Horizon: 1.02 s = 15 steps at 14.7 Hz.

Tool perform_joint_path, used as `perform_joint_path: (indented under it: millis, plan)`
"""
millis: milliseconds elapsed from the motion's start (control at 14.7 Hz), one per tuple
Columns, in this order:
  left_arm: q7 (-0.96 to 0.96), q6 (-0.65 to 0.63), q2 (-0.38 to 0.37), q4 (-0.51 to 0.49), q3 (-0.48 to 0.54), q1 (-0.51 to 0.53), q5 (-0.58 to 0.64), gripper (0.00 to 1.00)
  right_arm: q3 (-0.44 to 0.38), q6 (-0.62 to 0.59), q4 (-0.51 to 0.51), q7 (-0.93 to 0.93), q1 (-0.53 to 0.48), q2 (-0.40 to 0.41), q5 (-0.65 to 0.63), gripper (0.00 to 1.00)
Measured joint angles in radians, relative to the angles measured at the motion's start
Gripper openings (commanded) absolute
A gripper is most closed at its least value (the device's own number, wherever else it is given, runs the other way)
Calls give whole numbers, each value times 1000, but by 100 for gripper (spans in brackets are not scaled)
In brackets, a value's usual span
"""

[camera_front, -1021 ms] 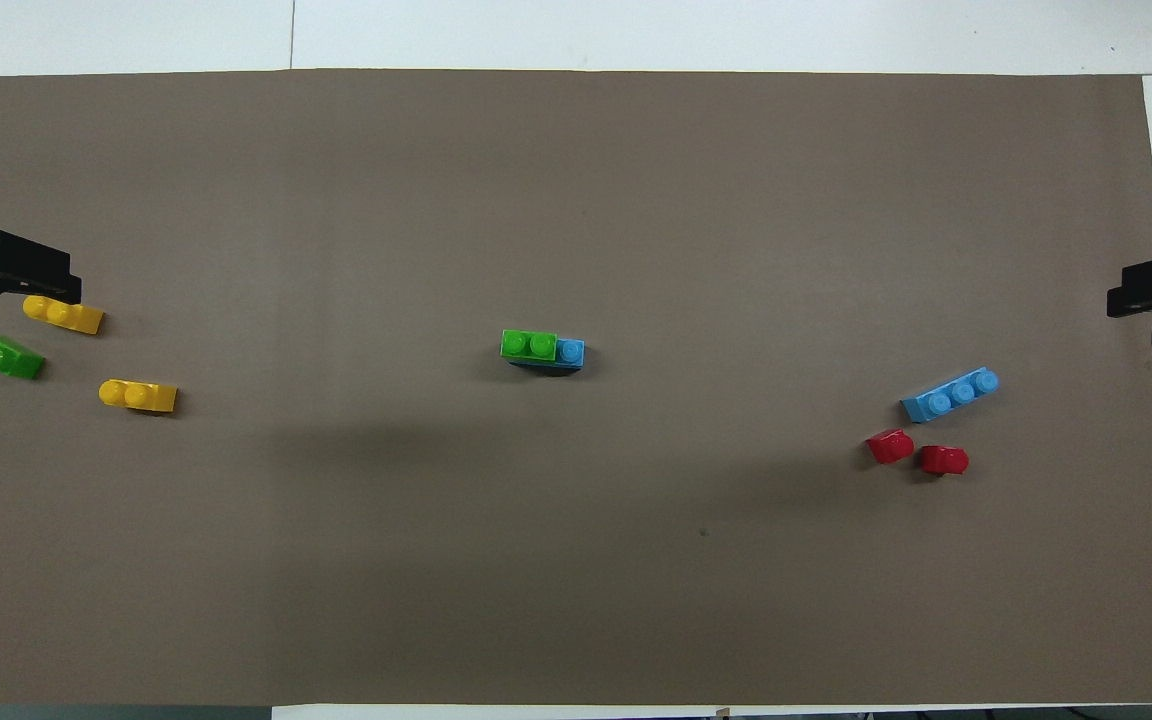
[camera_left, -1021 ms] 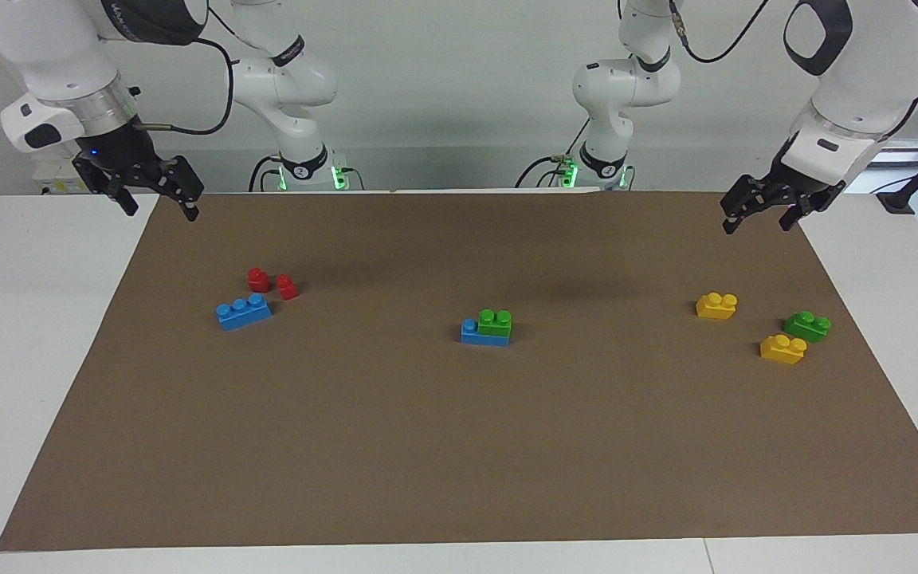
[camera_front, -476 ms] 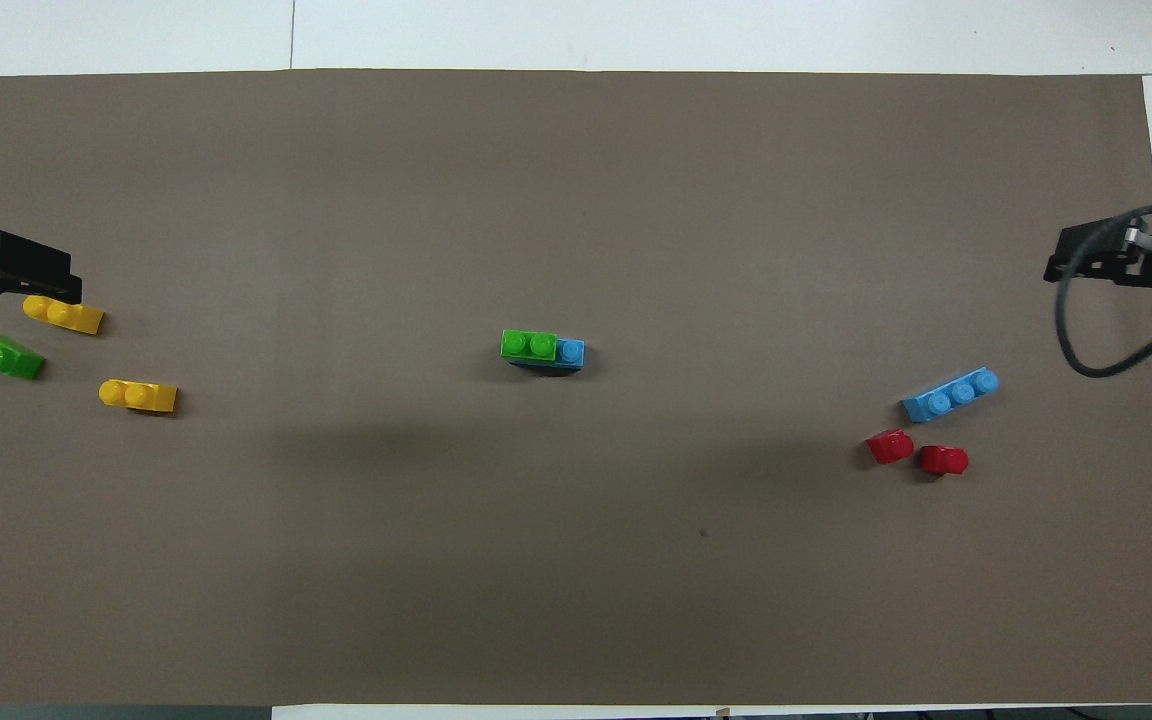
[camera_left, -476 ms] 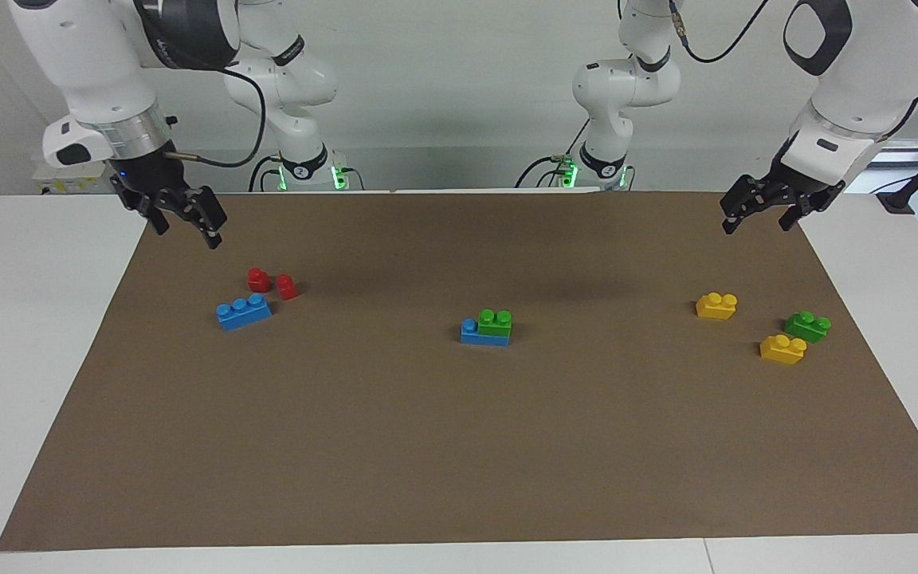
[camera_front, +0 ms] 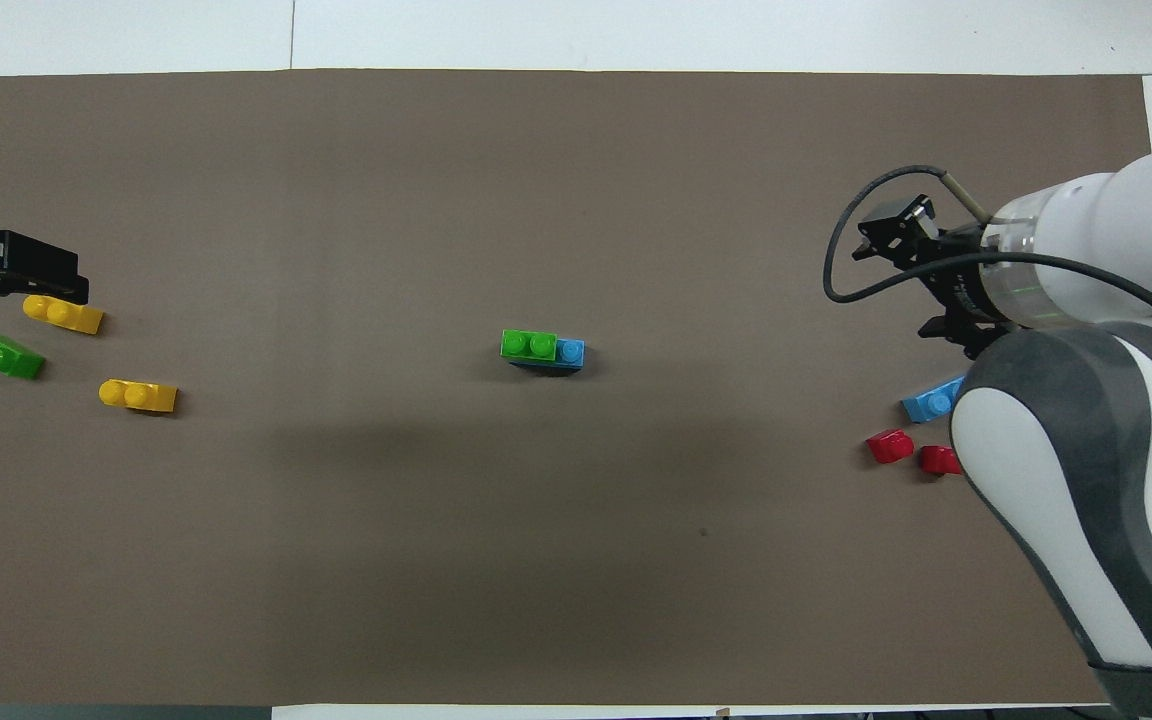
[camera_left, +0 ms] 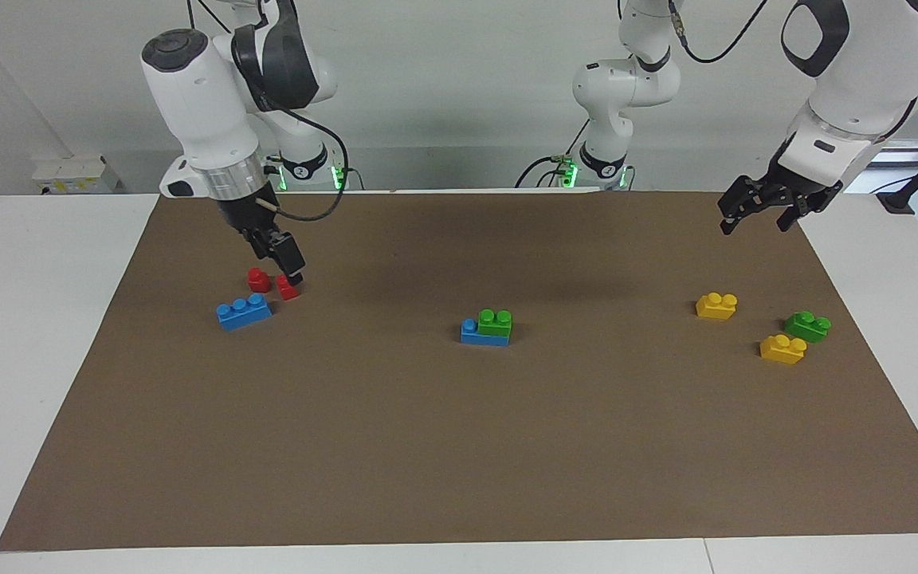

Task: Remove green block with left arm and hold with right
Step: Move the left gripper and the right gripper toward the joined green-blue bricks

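Right now, reading the mat as a clock dial from where I stand, with twelve pointing away from me, the green block sits at the centre of the dial. It is pressed onto a blue brick, covering that brick's nine o'clock end and leaving one blue stud bare at its three o'clock end. Neither of my grippers is touching the pair. My right gripper hangs out toward three o'clock, above the mat by two red pieces, fingers apart and holding nothing; its black cable loops off the silver wrist ring. A long blue brick lies just beside the red pieces, at their twelve o'clock side. My left gripper waits over the nine o'clock edge of the mat, fingers spread and empty. On the mat near it lie two yellow bricks and a darker green brick, the green one between the two yellows and closest to the mat's edge. Both grippers are well apart from the centre stack.
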Motion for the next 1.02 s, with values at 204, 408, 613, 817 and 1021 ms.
perform_joint_path:
  millis: [204,408,613,817,1021]
  plan:
    - [-102,62,-4,-39,-7,-23,0,100,0,51,-22,72,20,51,120,99]
    - [-220,135,-28,-120,-11,-80,0,100,1,212,-79,291,87,66,158,99]
    - [-357,152,-61,-182,-14,-148,0,100,1,287,-101,336,118,99,296,99]
    - [-579,178,-93,-242,-16,-217,-7,100,0,299,-105,338,130,158,424,99]
    - [-899,278,-122,-314,-19,-307,-12,100,1,304,-107,377,169,209,493,99]
